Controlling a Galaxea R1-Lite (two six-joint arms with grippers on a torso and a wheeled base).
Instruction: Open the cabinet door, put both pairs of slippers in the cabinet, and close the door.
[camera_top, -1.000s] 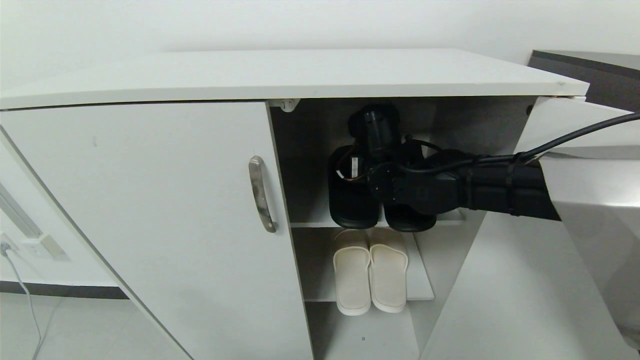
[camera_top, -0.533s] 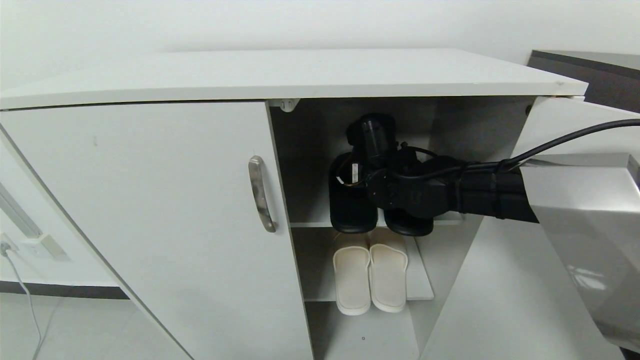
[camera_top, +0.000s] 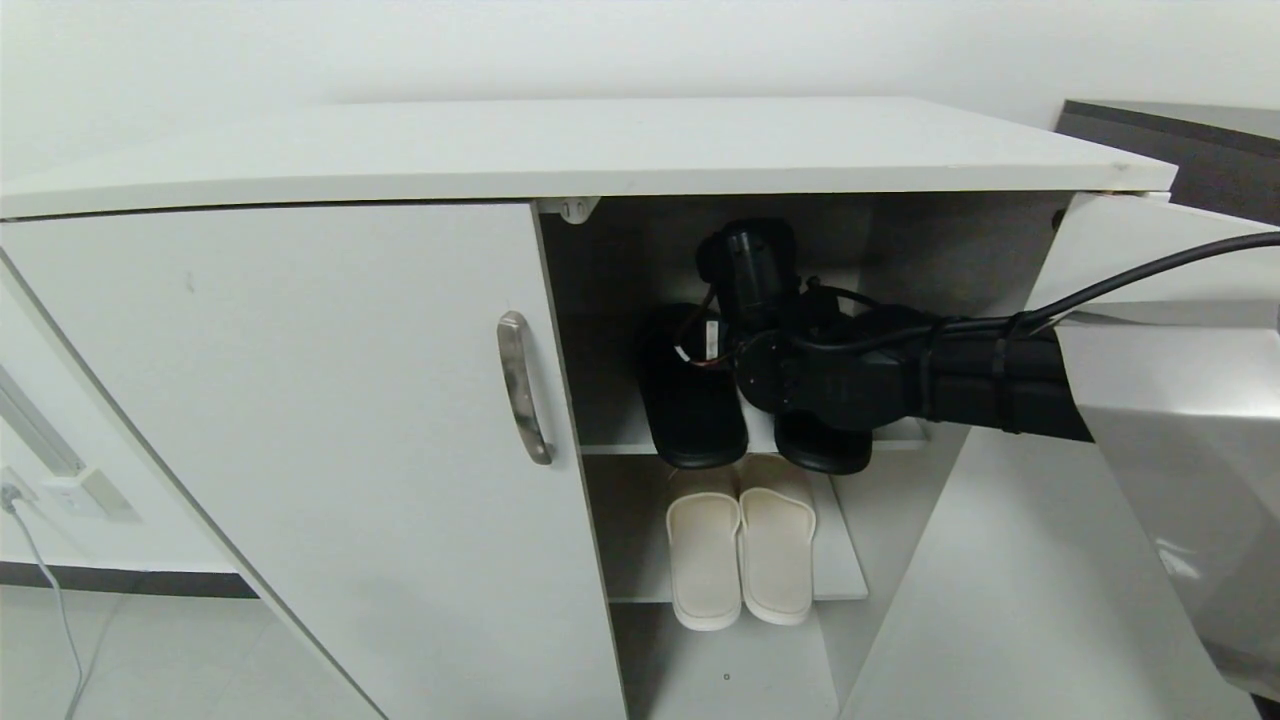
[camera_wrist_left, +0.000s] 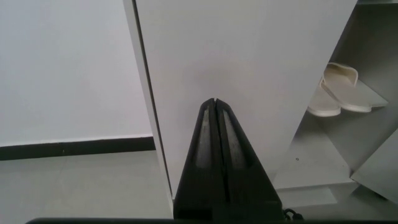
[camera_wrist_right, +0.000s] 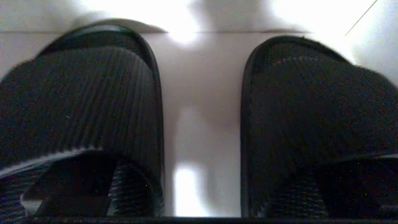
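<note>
Cabinet (camera_top: 600, 150): white, across the centre of the frame. Left door (camera_top: 300, 450) shut, with an upright metal handle (camera_top: 522, 388). Right door (camera_top: 1000, 600) swung open at lower right.

Black slippers (camera_top: 695, 410): ribbed straps, side by side with a gap between them, on the upper shelf (camera_top: 610, 447), centre frame.

White slippers (camera_top: 740, 550): side by side and touching, on the lower shelf (camera_top: 840, 575), near ends overhanging its front edge.

Our left gripper (camera_wrist_left: 214, 104) is closed tight, tips together, holding nothing. Our right arm (camera_top: 950, 385) stretches in level from the right, its wrist (camera_top: 790, 375) apparently angled forward, away from us.
</note>
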